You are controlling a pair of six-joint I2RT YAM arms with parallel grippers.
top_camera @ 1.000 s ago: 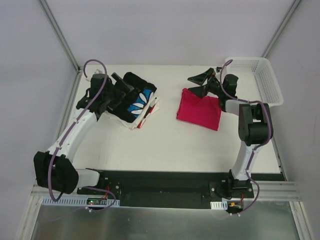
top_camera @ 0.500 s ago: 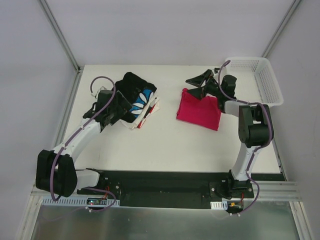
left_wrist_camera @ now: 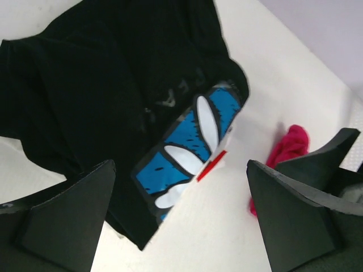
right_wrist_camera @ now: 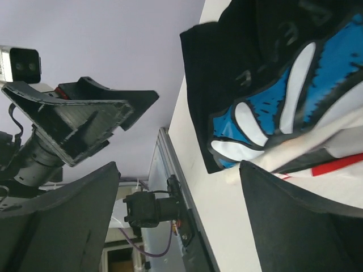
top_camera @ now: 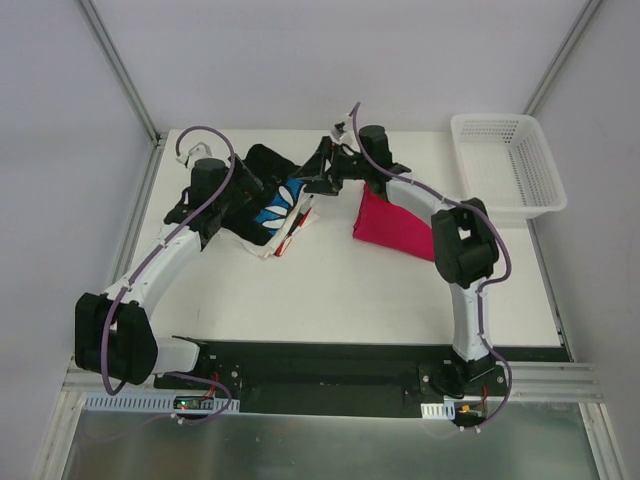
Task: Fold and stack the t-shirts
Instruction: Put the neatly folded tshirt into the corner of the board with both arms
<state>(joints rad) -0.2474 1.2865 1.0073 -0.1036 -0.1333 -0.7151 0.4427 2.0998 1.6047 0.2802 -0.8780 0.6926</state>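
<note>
A folded black t-shirt (top_camera: 268,170) with blue-and-white print tops a small stack at the table's back left. White and red edges (top_camera: 293,228) of other t-shirts show beneath it. To its right lies a folded crimson-pink t-shirt (top_camera: 397,228), apart from the stack. My left gripper (top_camera: 228,200) hovers open over the stack's left side; its wrist view shows the print (left_wrist_camera: 190,141) between the fingers. My right gripper (top_camera: 320,172) reaches across to the stack's right edge, open and holding nothing. In the right wrist view the print (right_wrist_camera: 272,122) lies just ahead.
A white lattice basket (top_camera: 520,175) stands at the back right corner. The right arm's forearm (top_camera: 410,190) stretches over the pink t-shirt's far edge. Metal frame rails (top_camera: 135,215) border the table on the left.
The right arm has swung left, from above the pink t-shirt's far edge to the black stack. The left gripper shifted slightly back over the stack. Both stayed open.
</note>
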